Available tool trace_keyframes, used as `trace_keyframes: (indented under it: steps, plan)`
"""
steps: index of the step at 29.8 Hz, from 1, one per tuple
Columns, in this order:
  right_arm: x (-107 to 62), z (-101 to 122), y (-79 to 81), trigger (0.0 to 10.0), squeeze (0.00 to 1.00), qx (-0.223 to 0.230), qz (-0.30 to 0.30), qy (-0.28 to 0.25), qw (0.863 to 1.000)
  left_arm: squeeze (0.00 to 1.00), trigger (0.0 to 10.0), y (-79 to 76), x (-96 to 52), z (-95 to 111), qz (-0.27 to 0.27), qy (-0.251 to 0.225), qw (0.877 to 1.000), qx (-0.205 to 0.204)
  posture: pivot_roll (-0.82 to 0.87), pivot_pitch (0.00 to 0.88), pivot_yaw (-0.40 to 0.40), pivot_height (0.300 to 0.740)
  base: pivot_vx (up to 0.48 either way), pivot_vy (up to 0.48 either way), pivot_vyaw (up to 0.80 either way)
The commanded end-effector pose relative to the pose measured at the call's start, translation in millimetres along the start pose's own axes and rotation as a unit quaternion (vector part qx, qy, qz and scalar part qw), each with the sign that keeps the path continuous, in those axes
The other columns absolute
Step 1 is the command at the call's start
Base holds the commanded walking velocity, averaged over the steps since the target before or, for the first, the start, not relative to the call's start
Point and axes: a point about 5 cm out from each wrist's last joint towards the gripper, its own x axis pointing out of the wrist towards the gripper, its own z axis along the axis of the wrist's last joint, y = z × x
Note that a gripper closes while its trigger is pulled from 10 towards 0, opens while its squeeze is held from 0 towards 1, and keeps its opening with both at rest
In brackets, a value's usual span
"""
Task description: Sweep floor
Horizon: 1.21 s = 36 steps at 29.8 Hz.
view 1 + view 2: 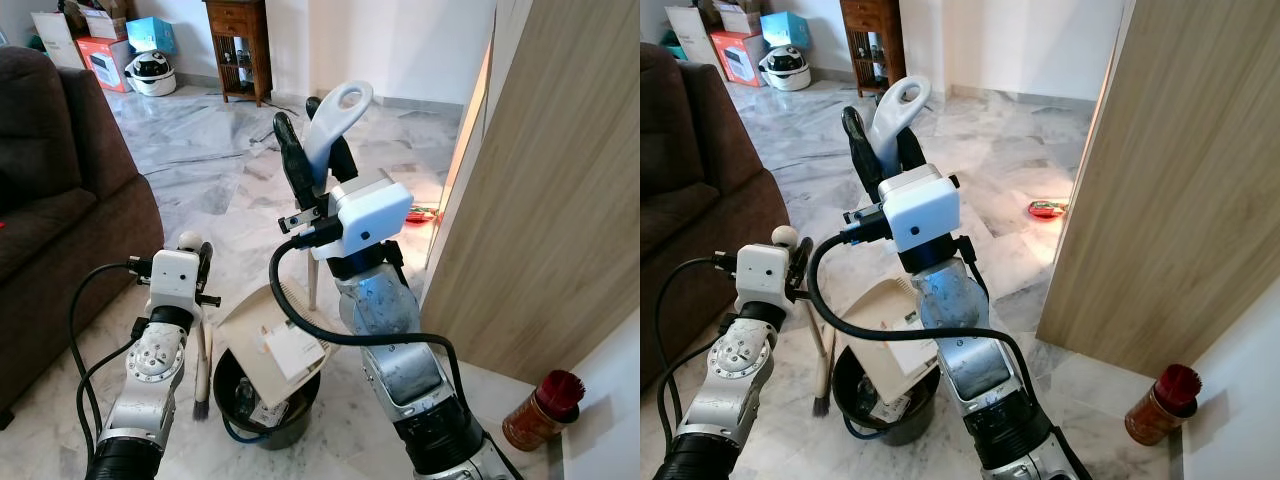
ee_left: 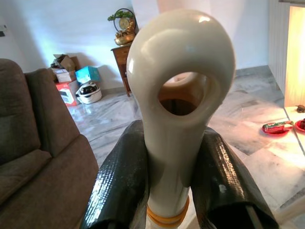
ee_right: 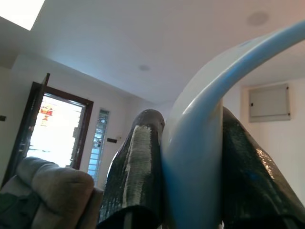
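Note:
My right gripper [image 1: 318, 150] is raised in front of me, shut on the pale looped handle [image 1: 338, 118] of a cream dustpan [image 1: 250, 335]. The pan hangs tilted over a black bin [image 1: 262, 425] and holds paper scraps [image 1: 292, 350]. In the right wrist view the black fingers [image 3: 136, 167] clamp that handle on both sides. My left gripper [image 1: 199, 262] is lower and to the left, shut on the cream brush handle [image 2: 178, 119], whose looped end rises above the fingers. The brush's dark bristles [image 1: 200, 406] touch the floor beside the bin.
A brown sofa [image 1: 60, 200] fills the left side. A tall wooden panel [image 1: 550, 200] stands close on the right, with a red-topped jar [image 1: 540, 412] at its foot. A red object [image 1: 425, 213] lies on the marble floor. A wooden cabinet [image 1: 240, 45] and boxes [image 1: 105, 50] stand far back.

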Motion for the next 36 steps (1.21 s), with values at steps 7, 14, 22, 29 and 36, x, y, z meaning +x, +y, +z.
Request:
trace_keyframes:
  steps: [7,14,22,29,36]
  plan:
    - [9.8,33,13.7,10.0,0.0,0.004,-0.028,-0.089,0.996,0.0,10.0,-1.1,3.8,10,-0.009,-0.03,0.999,0.012,0.04,0.0,0.032,0.74,0.0,0.0,0.0]
    - [10.1,41,17.8,10.0,0.0,-0.014,-0.028,-0.113,0.993,0.0,10.0,-1.3,5.3,10,-0.011,-0.03,0.999,0.013,0.04,0.0,0.034,0.74,0.0,0.0,0.0]
    - [10.8,36,26.1,10.0,0.0,0.055,-0.025,-0.081,0.995,0.0,10.0,-1.4,6.3,10,-0.013,-0.03,0.999,0.013,0.04,0.0,0.037,0.74,0.0,0.0,0.0]
    - [10.9,37,20.7,10.0,0.0,0.05,-0.042,-0.087,0.994,0.0,10.0,-1.8,6.4,10,-0.015,-0.03,0.999,0.013,0.04,0.0,0.038,0.74,0.0,0.0,0.0]
    - [10.6,42,16.2,10.0,0.0,0.03,-0.054,-0.104,0.993,0.0,10.0,-1.7,6.3,9,-0.015,-0.029,0.999,0.012,0.05,0.0,0.037,0.74,0.0,0.0,0.0]
